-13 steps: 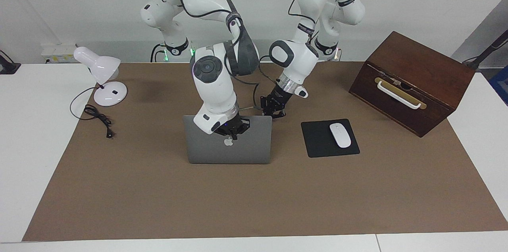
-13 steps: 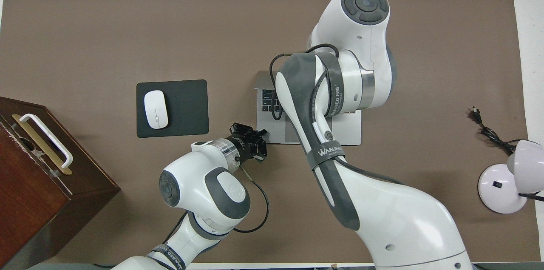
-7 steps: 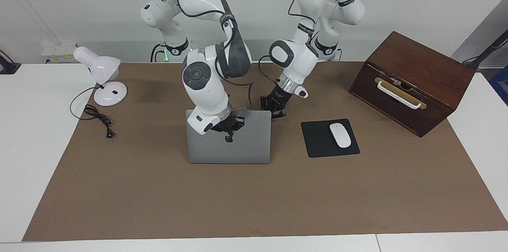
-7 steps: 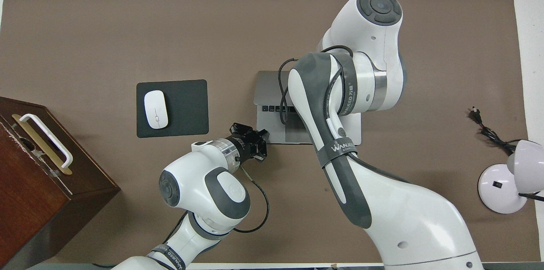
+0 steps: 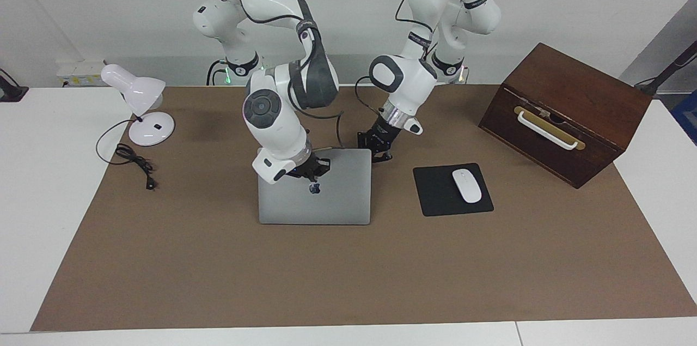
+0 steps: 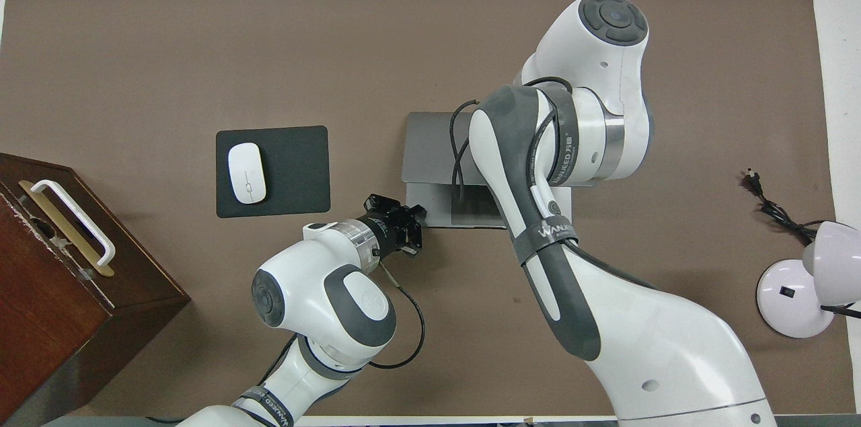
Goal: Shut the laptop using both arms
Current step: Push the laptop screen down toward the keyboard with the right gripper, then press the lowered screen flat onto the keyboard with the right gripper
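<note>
On the lid of the laptop (image 5: 337, 201) (image 6: 430, 144), just above the dark logo, the right gripper (image 5: 313, 181) presses down at a slant. Whether it is wide or narrow cannot be told, and in the overhead view its own forearm hides it. The right arm (image 6: 538, 212) comes in from 5 o'clock on the overhead view and bends over the laptop, its elbow standing over the mat at about 1 o'clock from the lid.

With the laptop as the centre of a clock on the overhead view, the left gripper (image 5: 375, 149) (image 6: 409, 230) sits low at the base's 7 o'clock corner, right against it. Its opening cannot be told either. The left arm (image 6: 323, 299) reaches in from 7 o'clock.

The laptop sits near the middle of the brown mat (image 5: 348, 280), with its lid tilted far down toward the robots but not yet flat. From above the lid covers the keyboard, and only a strip of palm rest and trackpad shows at 6 o'clock.

At 9 o'clock lies a black mousepad (image 5: 435, 196) (image 6: 296, 165) carrying a white mouse (image 5: 467, 186) (image 6: 247, 173). A dark wooden box (image 5: 577, 95) (image 6: 40, 292) with a white handle stands at 8 o'clock, at the mat's edge. A white desk lamp (image 5: 139, 92) (image 6: 800, 292) stands at 4 o'clock, its black cord (image 5: 133, 158) trailing over the mat. Everything rests on a white table (image 5: 32, 182).
</note>
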{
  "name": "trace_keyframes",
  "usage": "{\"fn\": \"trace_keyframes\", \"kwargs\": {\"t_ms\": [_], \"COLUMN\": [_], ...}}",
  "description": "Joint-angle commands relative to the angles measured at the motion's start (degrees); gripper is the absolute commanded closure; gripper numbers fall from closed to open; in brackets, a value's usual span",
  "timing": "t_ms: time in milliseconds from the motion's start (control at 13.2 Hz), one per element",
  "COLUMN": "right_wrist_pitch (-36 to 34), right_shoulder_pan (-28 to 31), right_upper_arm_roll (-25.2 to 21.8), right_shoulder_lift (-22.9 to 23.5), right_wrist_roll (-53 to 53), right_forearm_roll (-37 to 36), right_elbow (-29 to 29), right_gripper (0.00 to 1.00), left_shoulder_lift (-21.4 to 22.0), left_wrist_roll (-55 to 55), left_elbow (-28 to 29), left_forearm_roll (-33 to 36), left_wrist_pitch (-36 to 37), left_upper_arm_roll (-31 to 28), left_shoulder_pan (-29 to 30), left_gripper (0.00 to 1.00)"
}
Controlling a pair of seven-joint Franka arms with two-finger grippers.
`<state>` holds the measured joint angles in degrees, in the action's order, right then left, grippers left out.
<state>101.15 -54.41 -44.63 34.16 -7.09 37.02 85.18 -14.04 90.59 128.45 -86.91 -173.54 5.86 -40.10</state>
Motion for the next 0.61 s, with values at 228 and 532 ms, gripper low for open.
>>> {"fn": "trace_keyframes", "kwargs": {"t_ms": [228, 532], "right_wrist_pitch": [-0.87, -2.54], "right_shoulder_pan": [-0.79, -0.87], "right_upper_arm_roll": [0.15, 0.15], "right_shoulder_lift": [-2.08, -2.78], "right_wrist_roll": [1.46, 0.94], "right_forearm_roll": [2.36, 2.36], "right_elbow": [4.55, 4.91], "right_gripper": [1.0, 1.0], "left_shoulder_lift": [0.86, 1.3], "left_wrist_roll": [-2.0, -2.52], "left_elbow": [4.61, 5.23], "left_forearm_roll": [-1.69, -1.69], "left_wrist_pitch": [0.13, 0.31], "left_upper_arm_roll": [-0.5, -0.5], "left_shoulder_pan": [-0.95, -0.86], "left_gripper": [1.0, 1.0]}}
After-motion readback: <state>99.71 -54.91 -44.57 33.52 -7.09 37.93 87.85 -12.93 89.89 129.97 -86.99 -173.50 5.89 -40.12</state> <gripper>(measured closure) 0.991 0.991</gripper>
